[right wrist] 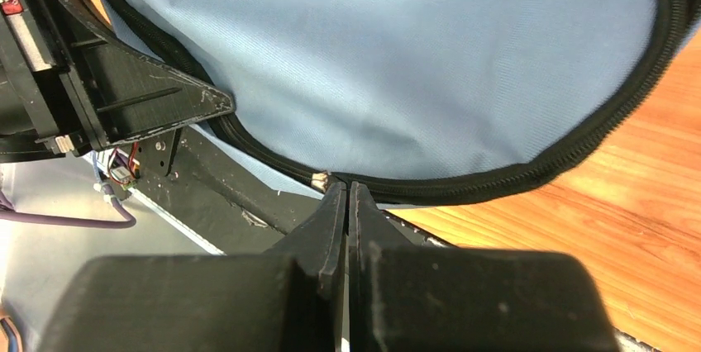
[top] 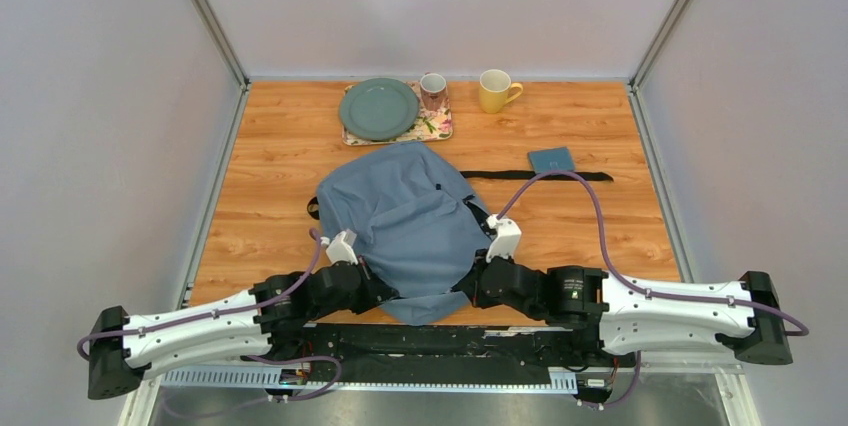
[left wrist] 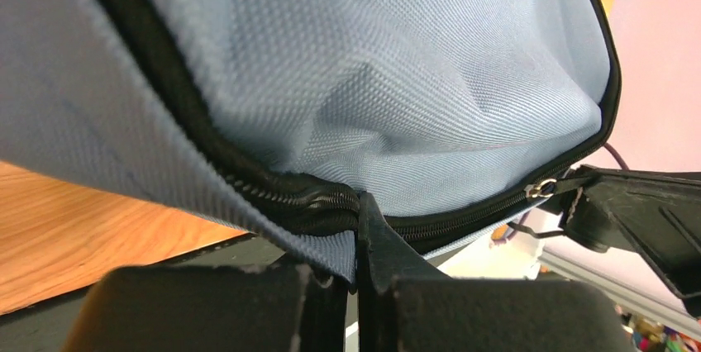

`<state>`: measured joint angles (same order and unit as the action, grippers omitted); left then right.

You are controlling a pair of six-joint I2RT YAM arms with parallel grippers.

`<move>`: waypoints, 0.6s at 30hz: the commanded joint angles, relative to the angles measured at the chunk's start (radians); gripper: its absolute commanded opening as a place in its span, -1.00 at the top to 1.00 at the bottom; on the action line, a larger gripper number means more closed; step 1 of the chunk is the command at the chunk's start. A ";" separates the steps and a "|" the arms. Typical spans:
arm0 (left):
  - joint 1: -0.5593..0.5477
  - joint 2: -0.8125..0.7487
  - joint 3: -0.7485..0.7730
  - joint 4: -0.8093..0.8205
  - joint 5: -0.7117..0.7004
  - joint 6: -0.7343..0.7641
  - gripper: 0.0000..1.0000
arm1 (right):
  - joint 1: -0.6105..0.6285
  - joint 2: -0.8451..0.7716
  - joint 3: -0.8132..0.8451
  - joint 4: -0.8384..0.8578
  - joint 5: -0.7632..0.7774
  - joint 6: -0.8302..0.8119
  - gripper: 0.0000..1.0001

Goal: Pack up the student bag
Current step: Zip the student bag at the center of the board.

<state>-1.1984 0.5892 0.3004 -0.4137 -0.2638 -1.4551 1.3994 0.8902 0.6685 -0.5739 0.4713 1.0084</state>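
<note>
The student bag (top: 405, 221), a large soft grey-blue backpack with black zipper trim, lies in the middle of the wooden table, its near end held up near the front edge between both arms. My left gripper (left wrist: 357, 203) is shut on the bag's fabric edge just below the zipper (left wrist: 273, 195). My right gripper (right wrist: 347, 187) is shut at the zipper line, its tips pinched on the pull at the metal slider (right wrist: 319, 178). From the top, the left gripper (top: 378, 284) and right gripper (top: 468, 281) sit at the bag's near corners, partly hidden by fabric.
A green plate (top: 378, 108) rests on a floral tray (top: 436, 129) at the back, with a pink mug (top: 432, 89) and a yellow mug (top: 495, 90) beside it. A small flat teal case (top: 551, 159) and a black strap (top: 500, 175) lie right of the bag.
</note>
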 commanded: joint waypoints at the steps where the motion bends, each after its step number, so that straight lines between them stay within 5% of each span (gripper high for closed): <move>1: -0.004 -0.060 0.013 -0.198 -0.113 0.055 1.00 | -0.005 -0.036 -0.006 -0.030 0.085 0.044 1.00; 9: -0.004 -0.201 0.094 -0.526 -0.236 0.090 1.00 | -0.020 -0.079 -0.018 -0.145 0.161 0.127 1.00; 18: -0.004 -0.175 0.236 -0.689 -0.296 0.179 1.00 | -0.043 -0.175 -0.049 -0.221 0.204 0.187 1.00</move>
<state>-1.2045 0.3866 0.4599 -0.9043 -0.4362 -1.3792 1.3750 0.7616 0.6300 -0.7025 0.5510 1.1587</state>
